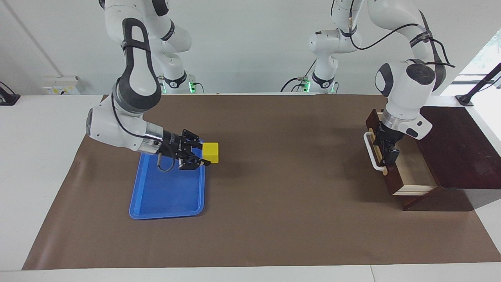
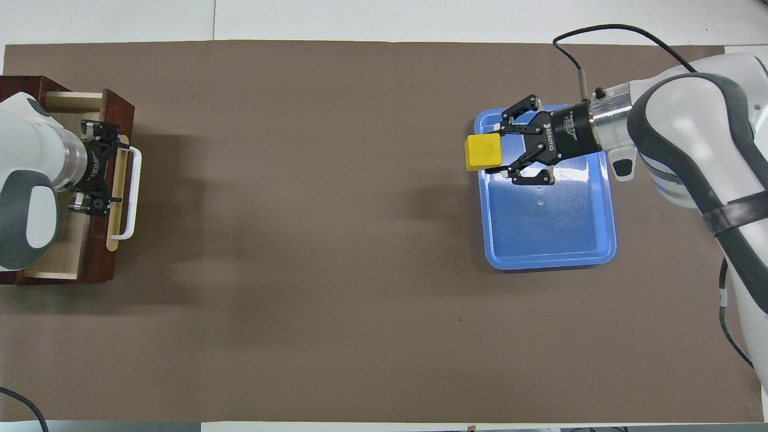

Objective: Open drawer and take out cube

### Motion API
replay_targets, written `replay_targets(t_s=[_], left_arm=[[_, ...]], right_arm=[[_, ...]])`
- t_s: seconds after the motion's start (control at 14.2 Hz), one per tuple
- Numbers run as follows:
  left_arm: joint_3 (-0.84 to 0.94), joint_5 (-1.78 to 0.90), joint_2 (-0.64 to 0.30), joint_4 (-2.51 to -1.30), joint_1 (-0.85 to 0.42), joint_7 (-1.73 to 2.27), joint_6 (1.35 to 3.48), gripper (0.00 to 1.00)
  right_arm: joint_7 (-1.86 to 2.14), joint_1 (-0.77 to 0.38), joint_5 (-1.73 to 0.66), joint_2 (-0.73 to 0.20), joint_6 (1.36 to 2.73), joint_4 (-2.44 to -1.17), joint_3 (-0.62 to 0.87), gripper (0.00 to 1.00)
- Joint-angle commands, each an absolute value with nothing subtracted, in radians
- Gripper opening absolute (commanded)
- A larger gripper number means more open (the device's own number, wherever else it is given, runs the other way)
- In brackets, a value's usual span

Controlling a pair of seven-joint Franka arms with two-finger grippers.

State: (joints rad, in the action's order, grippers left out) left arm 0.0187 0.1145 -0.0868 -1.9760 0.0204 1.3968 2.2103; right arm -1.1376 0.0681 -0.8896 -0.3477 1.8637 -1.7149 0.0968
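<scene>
The yellow cube [image 1: 211, 152] is held in the air at the tips of my right gripper [image 1: 201, 153], over the edge of the blue tray [image 1: 168, 194] that faces the left arm's end. It also shows in the overhead view [image 2: 483, 151], in my right gripper [image 2: 497, 150]. The drawer [image 1: 415, 170] stands pulled out of its dark box [image 1: 458, 149], its pale inside bare. My left gripper [image 1: 385, 147] is open and reaches down at the drawer's front panel, by the white handle [image 1: 372, 154]. In the overhead view my left gripper [image 2: 90, 168] is beside the handle [image 2: 133, 192].
The blue tray [image 2: 552, 234] lies on the brown mat [image 1: 282, 188] toward the right arm's end and holds nothing. The dark box sits at the left arm's end of the table.
</scene>
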Motion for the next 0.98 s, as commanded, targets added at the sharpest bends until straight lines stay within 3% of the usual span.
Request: replay_targets(t_s=[0.0,0.35,0.56,0.91], left_arm=[[0.018,0.138,-0.097,-1.968,0.115,1.248,2.247,1.00],[0.020,0.138,-0.100,-1.964,0.160,1.192,2.238,1.00],[0.023,0.138,-0.097,-1.854,0.094,1.149,2.029,1.00],[0.034,0.078,0.064,-1.819,-0.024,0.851,1.705,1.00]], right_arm=[[-0.996,0.147,-0.891,-0.313,1.868,-1.822,0.107,0.00],[-0.826,0.228,-0.870,-0.318,1.874,-1.931,0.098,0.00],[-0.760,0.278,-0.847,-0.328,1.897,-1.969,0.098,0.00],[-0.723,0.284,-0.848,-0.373,1.956,-1.983,0.098,0.00]])
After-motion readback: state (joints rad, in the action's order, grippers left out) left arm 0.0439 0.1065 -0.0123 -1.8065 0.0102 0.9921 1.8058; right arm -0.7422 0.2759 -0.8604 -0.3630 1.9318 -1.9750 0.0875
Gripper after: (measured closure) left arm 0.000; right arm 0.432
